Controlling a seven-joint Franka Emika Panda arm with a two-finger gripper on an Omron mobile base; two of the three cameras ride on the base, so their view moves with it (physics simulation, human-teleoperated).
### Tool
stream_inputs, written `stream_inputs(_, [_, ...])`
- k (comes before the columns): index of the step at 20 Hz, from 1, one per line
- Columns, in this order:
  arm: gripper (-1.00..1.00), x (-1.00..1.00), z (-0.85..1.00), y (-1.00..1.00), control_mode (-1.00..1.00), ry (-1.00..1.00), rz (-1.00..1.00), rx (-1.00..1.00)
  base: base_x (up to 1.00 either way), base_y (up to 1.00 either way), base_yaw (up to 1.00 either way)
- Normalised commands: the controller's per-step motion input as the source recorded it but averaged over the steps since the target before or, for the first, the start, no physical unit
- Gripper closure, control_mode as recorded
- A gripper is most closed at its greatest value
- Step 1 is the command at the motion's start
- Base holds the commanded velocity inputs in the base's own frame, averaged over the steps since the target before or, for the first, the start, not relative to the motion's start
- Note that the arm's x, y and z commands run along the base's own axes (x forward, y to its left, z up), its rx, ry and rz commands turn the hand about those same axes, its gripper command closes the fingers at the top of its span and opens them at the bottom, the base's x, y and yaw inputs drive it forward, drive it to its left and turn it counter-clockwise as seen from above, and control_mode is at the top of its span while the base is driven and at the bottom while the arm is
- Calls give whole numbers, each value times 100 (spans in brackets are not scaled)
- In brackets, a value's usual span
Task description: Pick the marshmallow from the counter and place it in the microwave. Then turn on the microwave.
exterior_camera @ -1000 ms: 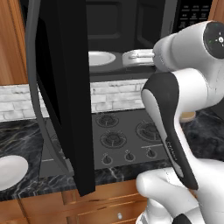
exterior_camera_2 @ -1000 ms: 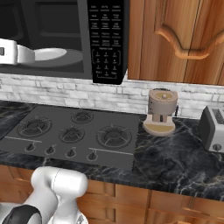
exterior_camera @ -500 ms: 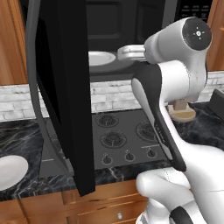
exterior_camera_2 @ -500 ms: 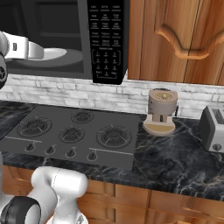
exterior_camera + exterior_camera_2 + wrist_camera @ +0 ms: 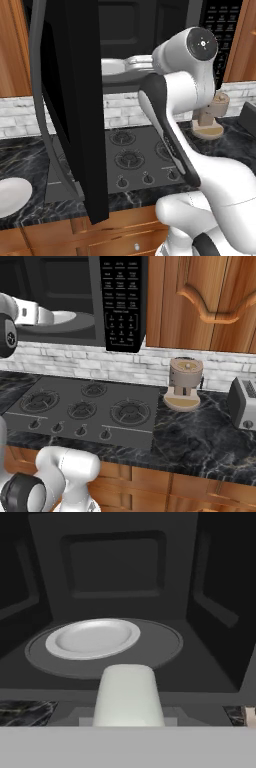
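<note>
The marshmallow (image 5: 128, 694), an off-white soft-edged block, stands at the bottom middle of the hand view, held in front of the open microwave (image 5: 125, 567). My gripper (image 5: 131, 63) is shut on it at the mouth of the cavity. Inside, a white plate (image 5: 93, 638) lies on the round turntable (image 5: 160, 644), left of centre. The microwave door (image 5: 70, 105) hangs wide open to the left. The keypad panel (image 5: 120, 303) is right of the cavity. The black marble counter (image 5: 200, 441) runs below.
A dark stovetop (image 5: 85, 406) with burners and knobs lies under the microwave. A coffee grinder (image 5: 184, 383) and a toaster (image 5: 244, 401) stand on the counter to the right. Another white plate (image 5: 10, 196) lies on the counter at far left. Wooden cabinets (image 5: 210, 301) hang at upper right.
The arm has swung its hand further toward the microwave opening, carrying the marshmallow with it. The door and the plate have not moved.
</note>
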Motion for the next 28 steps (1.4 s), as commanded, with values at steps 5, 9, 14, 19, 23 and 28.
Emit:
stream_inputs(5, [100, 22, 0, 26, -100, 0, 0, 0, 0, 0, 0])
stream_inputs(9, [100, 42, 0, 8, -100, 4, 0, 0, 0, 0, 0])
stream_inputs(14, [100, 45, 0, 6, -100, 8, 0, 0, 0, 0, 0])
stream_inputs(19, [100, 41, 0, 18, -100, 6, 0, -1, 0, 0, 0])
stream_inputs(23, [100, 43, -1, 18, -100, 4, 0, -2, 0, 0, 0])
stream_inputs(28, [100, 46, -8, 5, -100, 5, 0, -2, 0, 0, 0])
